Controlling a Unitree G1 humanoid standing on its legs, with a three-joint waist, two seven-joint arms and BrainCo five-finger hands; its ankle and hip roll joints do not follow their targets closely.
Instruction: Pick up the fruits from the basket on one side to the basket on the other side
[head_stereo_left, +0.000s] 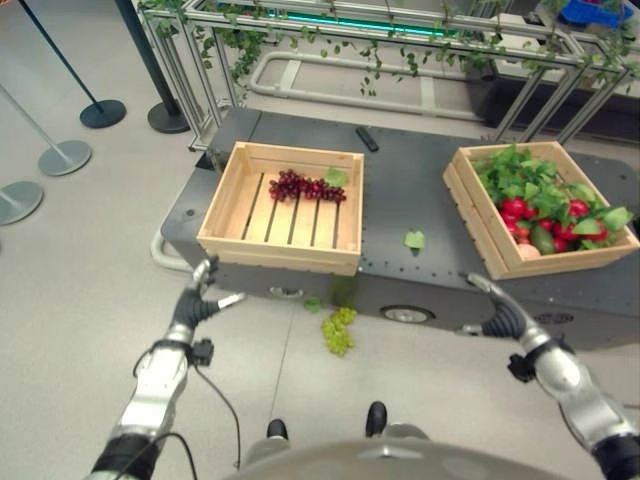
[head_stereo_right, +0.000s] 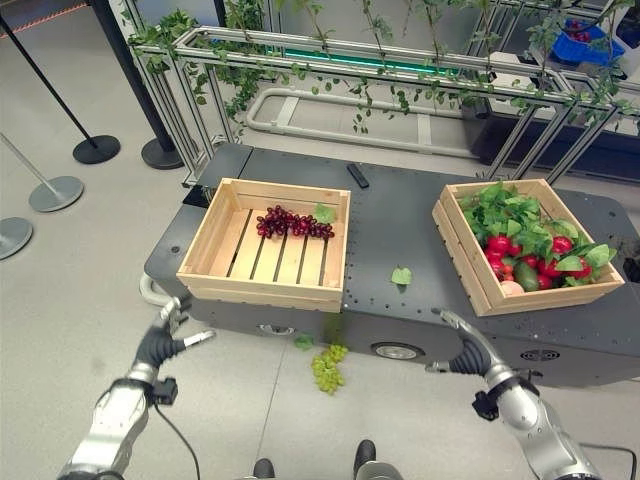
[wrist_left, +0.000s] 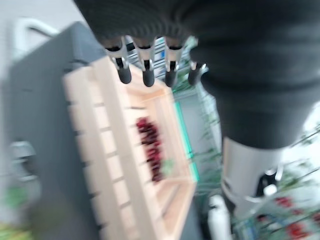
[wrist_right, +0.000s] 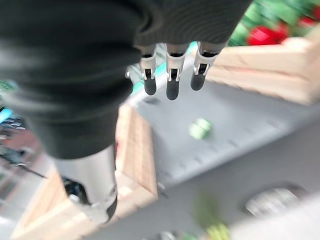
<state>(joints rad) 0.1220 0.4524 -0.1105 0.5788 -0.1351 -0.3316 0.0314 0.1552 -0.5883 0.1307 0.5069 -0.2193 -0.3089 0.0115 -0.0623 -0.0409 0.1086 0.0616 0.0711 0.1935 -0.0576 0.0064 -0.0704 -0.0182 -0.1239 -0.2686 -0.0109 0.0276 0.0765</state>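
While both hands are held high in front of the table, the fruits lie in three places: a heap of red fruits (head_stereo_left: 545, 222) under green leaves fills the right basket (head_stereo_left: 500, 255), one bunch of dark red grapes (head_stereo_left: 305, 186) rests at the far end of the left basket (head_stereo_left: 275, 250), and a bunch of green grapes (head_stereo_left: 338, 330) lies on the floor (head_stereo_left: 70, 300) just below the table's near edge. A loose leaf (head_stereo_left: 414, 239) sits on the dark table (head_stereo_left: 400, 190) between the two baskets. The left hand (head_stereo_left: 196, 300) is released, fingers relaxed and empty, near the left basket's front wall; the right hand (head_stereo_left: 497, 306) is likewise released and empty, in front of the right basket's near corner. By these positions, the step in hand appears to be the approach for a new pick. The next move probably calls for moving the right hand over the right basket's wall and closing on one fruit among the leaves.
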